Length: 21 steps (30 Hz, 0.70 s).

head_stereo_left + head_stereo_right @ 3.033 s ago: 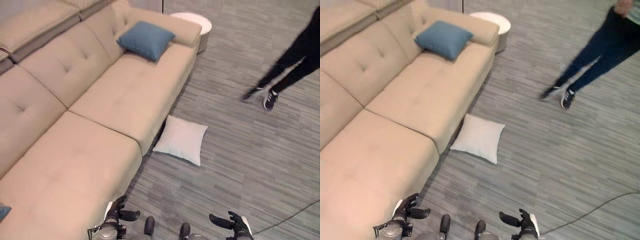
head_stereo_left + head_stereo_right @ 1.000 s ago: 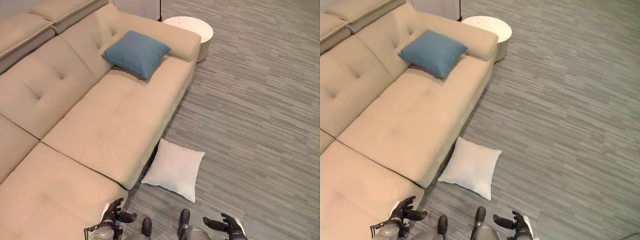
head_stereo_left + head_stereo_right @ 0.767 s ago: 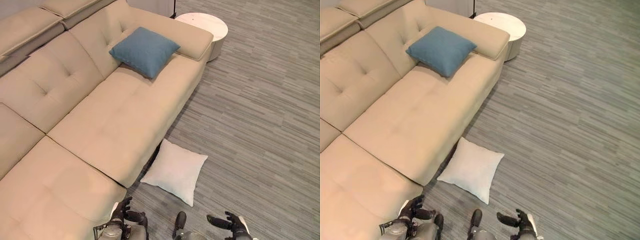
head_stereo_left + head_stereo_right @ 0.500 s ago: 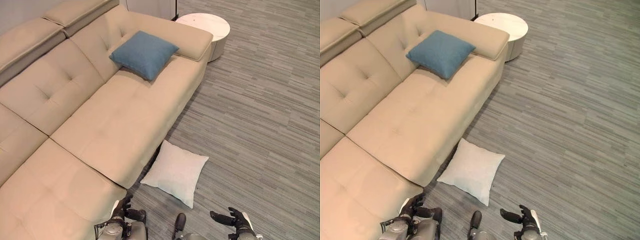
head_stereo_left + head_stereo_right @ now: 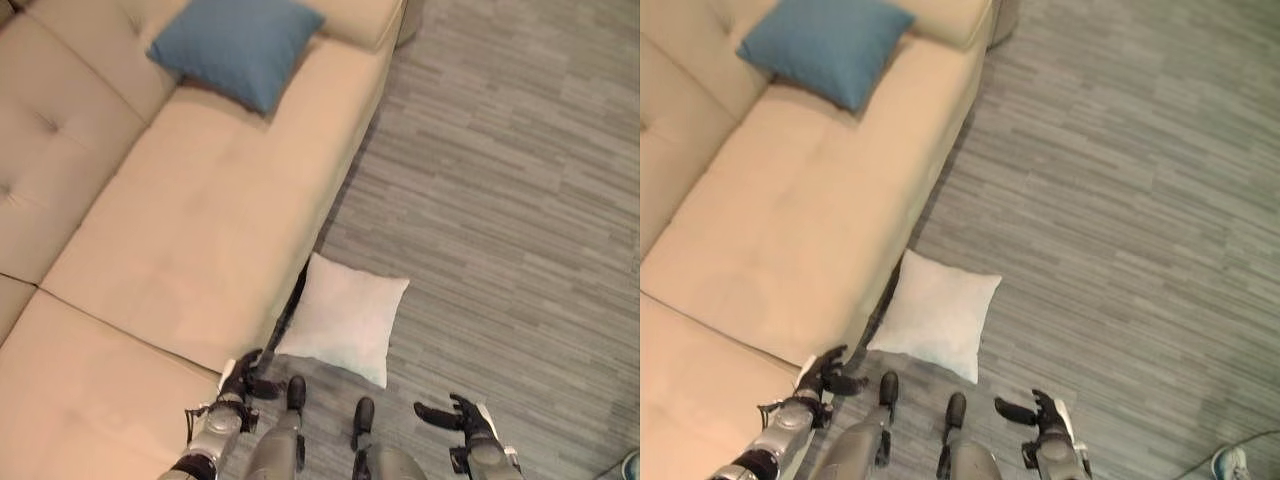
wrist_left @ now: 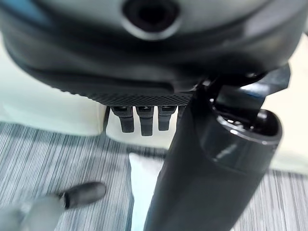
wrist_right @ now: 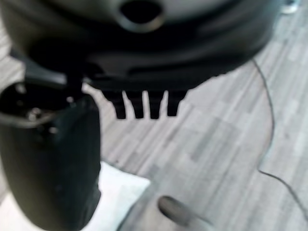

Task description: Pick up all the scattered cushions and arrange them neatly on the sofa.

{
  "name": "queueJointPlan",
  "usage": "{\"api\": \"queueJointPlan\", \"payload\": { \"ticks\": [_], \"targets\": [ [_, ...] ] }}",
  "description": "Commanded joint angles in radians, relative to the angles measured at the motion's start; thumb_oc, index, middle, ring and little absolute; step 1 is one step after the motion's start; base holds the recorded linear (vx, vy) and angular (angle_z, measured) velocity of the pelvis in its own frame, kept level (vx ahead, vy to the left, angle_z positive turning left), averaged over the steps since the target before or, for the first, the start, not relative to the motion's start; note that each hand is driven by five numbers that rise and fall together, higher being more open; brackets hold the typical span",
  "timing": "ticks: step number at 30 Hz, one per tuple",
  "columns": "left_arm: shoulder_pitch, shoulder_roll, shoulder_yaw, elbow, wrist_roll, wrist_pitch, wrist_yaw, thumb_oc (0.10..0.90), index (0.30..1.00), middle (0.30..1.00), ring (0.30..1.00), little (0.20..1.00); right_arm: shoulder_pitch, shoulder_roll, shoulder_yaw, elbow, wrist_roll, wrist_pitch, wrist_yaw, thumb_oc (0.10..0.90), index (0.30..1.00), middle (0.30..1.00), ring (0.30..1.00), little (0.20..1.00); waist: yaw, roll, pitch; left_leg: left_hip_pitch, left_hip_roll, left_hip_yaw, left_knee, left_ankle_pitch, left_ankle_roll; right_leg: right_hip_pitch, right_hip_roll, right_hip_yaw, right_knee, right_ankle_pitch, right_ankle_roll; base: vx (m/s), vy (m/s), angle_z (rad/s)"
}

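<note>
A white cushion (image 5: 345,316) lies flat on the grey floor against the front of the beige sofa (image 5: 190,240). It also appears as the white cushion (image 5: 937,312) in the right eye view. A blue cushion (image 5: 236,46) leans at the sofa's far end by the armrest. My left hand (image 5: 243,378) hangs low beside the sofa's front edge, just short of the white cushion, fingers relaxed and empty. My right hand (image 5: 456,416) hovers over bare floor to the cushion's right, open and empty. The white cushion (image 6: 144,178) shows past my left hand's fingers (image 6: 140,120).
Grey striped floor (image 5: 510,200) spreads to the right of the sofa. A person's shoe (image 5: 1232,462) shows at the lower right corner. A thin cable (image 7: 267,144) lies on the floor near my right hand.
The camera has tilted down and closer, so the round side table has left the picture. The white cushion sits nearer my hands. Both hands stay low and empty.
</note>
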Motion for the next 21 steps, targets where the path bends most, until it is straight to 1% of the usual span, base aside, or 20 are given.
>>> {"api": "queueJointPlan", "payload": {
  "ticks": [1, 3, 4, 5, 7, 8, 9, 10, 12, 13, 14, 15, 16, 17, 19, 20, 21],
  "targets": [
    [-0.021, 0.006, 0.023, -0.085, -0.061, -0.077, 0.062, 0.800, 0.900, 0.900, 0.900, 0.900, -0.009, -0.111, 0.012, -0.115, 0.047, -0.043, -0.081, 0.800, 0.900, 0.900, 0.900, 0.900, 0.013, -0.004, 0.039, -0.079, 0.030, -0.017, 0.081, -0.100, -0.020, -0.047, -0.045, 0.000, 0.082, -0.063, 0.062, -0.14, 0.057, -0.05],
    [-0.068, 0.036, 0.023, -0.115, -0.076, -0.096, 0.081, 0.800, 0.900, 0.900, 0.900, 0.900, -0.067, -0.137, 0.010, -0.138, 0.065, -0.055, -0.107, 0.800, 0.900, 0.900, 0.900, 0.900, 0.007, 0.012, 0.086, -0.127, 0.028, -0.015, 0.068, -0.081, -0.024, -0.105, -0.049, 0.004, 0.084, -0.052, 0.064, -0.15, 0.045, -0.08],
    [-0.096, 0.048, 0.013, -0.127, -0.088, -0.104, 0.091, 0.800, 0.900, 0.900, 0.900, 0.900, -0.103, -0.149, 0.020, -0.145, 0.072, -0.060, -0.121, 0.800, 0.900, 0.900, 0.900, 0.900, 0.004, 0.019, 0.108, -0.144, 0.029, -0.016, 0.062, -0.087, -0.033, -0.125, -0.053, 0.004, 0.086, -0.061, 0.070, -0.16, 0.021, -0.06],
    [-0.142, 0.066, 0.008, -0.125, -0.092, -0.112, 0.098, 0.800, 0.900, 0.900, 0.900, 0.900, -0.154, -0.168, 0.028, -0.143, 0.081, -0.065, -0.136, 0.800, 0.900, 0.900, 0.900, 0.900, -0.001, 0.028, 0.139, -0.188, 0.029, -0.012, 0.060, -0.056, -0.033, -0.172, -0.056, -0.001, 0.093, -0.038, 0.066, -0.17, 0.032, -0.02],
    [-0.205, 0.092, 0.000, -0.135, -0.106, -0.127, 0.112, 0.800, 0.900, 0.900, 0.900, 0.900, -0.236, -0.198, 0.047, -0.124, 0.092, -0.072, -0.150, 0.800, 0.900, 0.900, 0.900, 0.900, -0.007, 0.046, 0.177, -0.236, 0.029, -0.012, 0.049, -0.035, -0.039, -0.228, -0.058, -0.001, 0.099, -0.031, 0.069, -0.15, 0.050, -0.01],
    [-0.206, 0.092, 0.000, -0.135, -0.106, -0.127, 0.111, 0.800, 0.900, 0.900, 0.900, 0.900, -0.237, -0.198, 0.047, -0.124, 0.092, -0.072, -0.150, 0.800, 0.900, 0.900, 0.900, 0.900, -0.007, 0.046, 0.177, -0.237, 0.029, -0.013, 0.049, -0.035, -0.039, -0.229, -0.058, -0.001, 0.100, -0.031, 0.069, -0.09, 0.047, -0.04],
    [-0.281, 0.120, -0.014, -0.133, -0.126, -0.146, 0.138, 0.800, 0.900, 0.900, 0.900, 0.900, -0.320, -0.226, 0.077, -0.101, 0.110, -0.085, -0.174, 0.800, 0.900, 0.900, 0.900, 0.900, -0.015, 0.060, 0.182, -0.310, 0.027, -0.014, 0.037, -0.019, -0.044, -0.313, -0.059, 0.003, 0.106, -0.024, 0.073, -0.06, 0.044, -0.06],
    [-0.312, 0.129, -0.017, -0.131, -0.138, -0.150, 0.145, 0.800, 0.900, 0.900, 0.900, 0.900, -0.351, -0.234, 0.088, -0.091, 0.116, -0.088, -0.181, 0.800, 0.900, 0.900, 0.900, 0.900, -0.017, 0.067, 0.182, -0.340, 0.028, -0.018, 0.034, -0.011, -0.044, -0.352, -0.059, 0.006, 0.116, -0.024, 0.073, -0.07, 0.067, -0.08],
    [-0.383, 0.166, -0.017, -0.125, -0.160, -0.164, 0.174, 0.800, 0.900, 0.900, 0.900, 0.900, -0.431, -0.259, 0.117, -0.106, 0.120, -0.098, -0.204, 0.800, 0.900, 0.900, 0.900, 0.900, -0.026, 0.068, 0.182, -0.408, 0.030, -0.021, 0.034, -0.006, -0.045, -0.431, -0.059, 0.013, 0.127, -0.020, 0.075, -0.02, 0.035, -0.09],
    [-0.383, 0.166, -0.017, -0.125, -0.160, -0.164, 0.174, 0.800, 0.900, 0.900, 0.900, 0.900, -0.431, -0.259, 0.117, -0.106, 0.120, -0.098, -0.204, 0.800, 0.900, 0.900, 0.900, 0.900, -0.026, 0.068, 0.182, -0.408, 0.030, -0.021, 0.035, -0.006, -0.045, -0.431, -0.059, 0.013, 0.127, -0.020, 0.075, 0.00, 0.000, -0.12],
    [-0.414, 0.184, -0.022, -0.123, -0.165, -0.166, 0.181, 0.800, 0.900, 0.900, 0.900, 0.900, -0.459, -0.272, 0.123, -0.111, 0.126, -0.101, -0.212, 0.800, 0.900, 0.900, 0.900, 0.900, -0.030, 0.067, 0.182, -0.442, 0.032, -0.018, 0.041, -0.005, -0.046, -0.465, -0.060, 0.015, 0.133, -0.019, 0.076, 0.00, -0.005, -0.12],
    [-0.484, 0.220, -0.029, -0.115, -0.175, -0.169, 0.195, 0.800, 0.900, 0.900, 0.900, 0.900, -0.510, -0.297, 0.136, -0.121, 0.140, -0.110, -0.229, 0.800, 0.900, 0.900, 0.900, 0.900, -0.043, 0.065, 0.182, -0.513, 0.033, -0.016, 0.059, -0.007, -0.047, -0.536, -0.060, 0.019, 0.143, -0.017, 0.079, -0.01, -0.021, -0.08],
    [-0.541, 0.239, -0.046, -0.115, -0.169, -0.171, 0.215, 0.800, 0.900, 0.900, 0.900, 0.900, -0.551, -0.312, 0.144, -0.136, 0.154, -0.118, -0.247, 0.800, 0.900, 0.900, 0.900, 0.900, -0.053, 0.063, 0.182, -0.578, 0.031, -0.016, 0.082, -0.009, -0.049, -0.599, -0.061, 0.024, 0.152, -0.012, 0.080, -0.01, -0.018, -0.06],
    [-0.542, 0.239, -0.046, -0.114, -0.170, -0.171, 0.215, 0.800, 0.900, 0.900, 0.900, 0.900, -0.553, -0.313, 0.144, -0.136, 0.154, -0.119, -0.247, 0.800, 0.900, 0.900, 0.900, 0.900, -0.053, 0.063, 0.182, -0.580, 0.031, -0.016, 0.084, -0.010, -0.049, -0.601, -0.061, 0.024, 0.153, -0.013, 0.080, -0.02, -0.020, -0.06],
    [-0.618, 0.262, -0.072, -0.104, -0.159, -0.172, 0.240, 0.800, 0.900, 0.900, 0.900, 0.900, -0.601, -0.332, 0.154, -0.146, 0.171, -0.135, -0.273, 0.800, 0.900, 0.900, 0.900, 0.900, -0.068, 0.062, 0.182, -0.647, 0.028, -0.014, 0.109, -0.015, -0.050, -0.665, -0.064, 0.029, 0.162, -0.006, 0.084, 0.01, -0.018, -0.06],
    [-0.651, 0.268, -0.090, -0.094, -0.155, -0.171, 0.250, 0.800, 0.900, 0.900, 0.900, 0.900, -0.618, -0.341, 0.163, -0.140, 0.180, -0.139, -0.282, 0.800, 0.900, 0.900, 0.900, 0.900, -0.073, 0.062, 0.182, -0.647, 0.025, -0.019, 0.120, -0.049, -0.056, -0.668, -0.063, 0.041, 0.171, -0.032, 0.090, -0.01, 0.007, -0.03],
    [-0.690, 0.272, -0.101, -0.093, -0.148, -0.170, 0.259, 0.800, 0.900, 0.900, 0.900, 0.900, -0.648, -0.350, 0.167, -0.148, 0.182, -0.144, -0.292, 0.800, 0.900, 0.900, 0.900, 0.900, -0.074, 0.065, 0.182, -0.701, 0.022, -0.011, 0.128, -0.021, -0.050, -0.720, -0.066, 0.039, 0.171, -0.004, 0.086, 0.00, 0.013, 0.04]
  ]
}}
